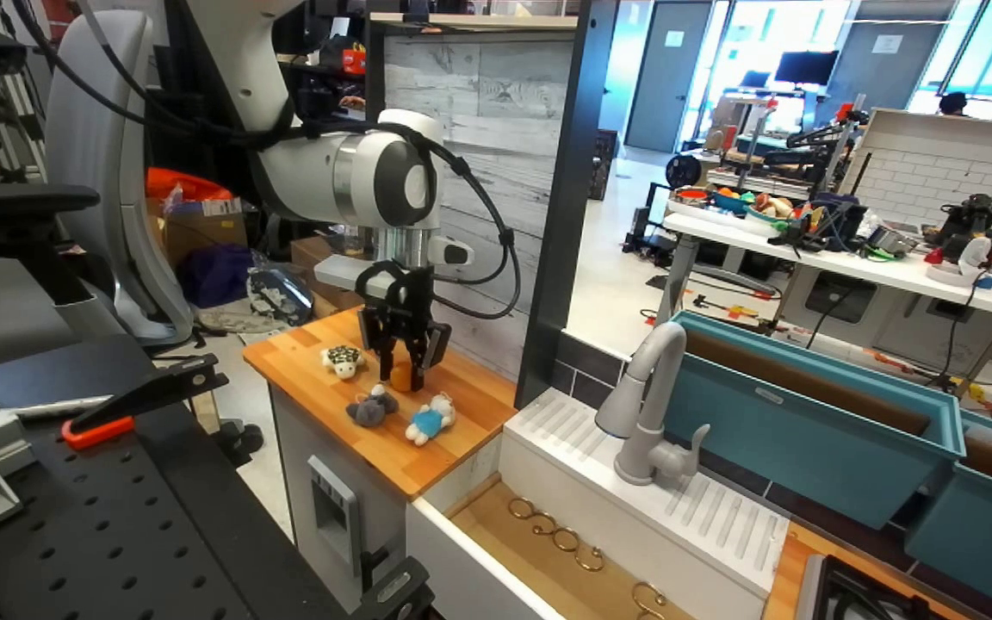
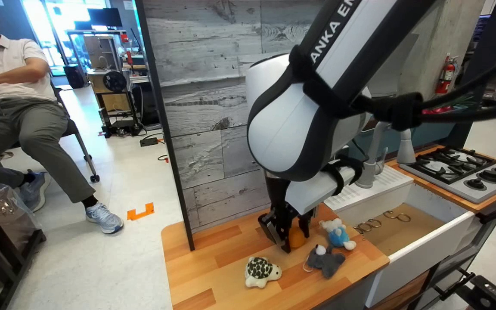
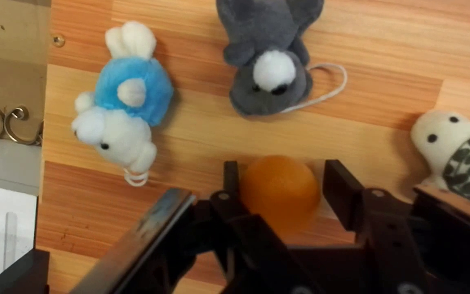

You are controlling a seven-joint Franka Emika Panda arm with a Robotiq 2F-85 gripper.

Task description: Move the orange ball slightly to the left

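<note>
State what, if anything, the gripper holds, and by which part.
Nothing is held: the orange ball sits between the jaws of the open gripper, a gap at one jaw.

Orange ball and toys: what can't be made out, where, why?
Orange ball: partly hidden by a gripper finger in both exterior views.
Ball contact with the picture-left finger: wrist view, too blurred to tell.
Grey toy: end opposite the head cut off by wrist view's top edge.
Turtle toy: rear cut off, wrist view's right edge.

In the wrist view, the pincer [image 3: 280, 179] partly obscures the orange ball [image 3: 280, 190]; frame edges crop the turtle toy [image 3: 463, 155] and grey toy [image 3: 261, 36].
</note>
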